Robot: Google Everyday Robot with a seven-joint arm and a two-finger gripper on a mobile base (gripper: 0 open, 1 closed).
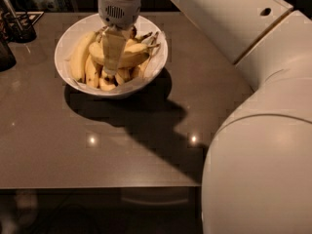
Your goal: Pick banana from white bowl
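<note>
The gripper (111, 68) hangs straight down into the white bowl (64, 45), which sits at the back left of the table (58, 145). It reaches in among the piled fruit. The banana (135, 56) lies crosswise on top of the pile, passing behind the gripper and apparently touching it. Whether the gripper has hold of it, I cannot tell.
</note>
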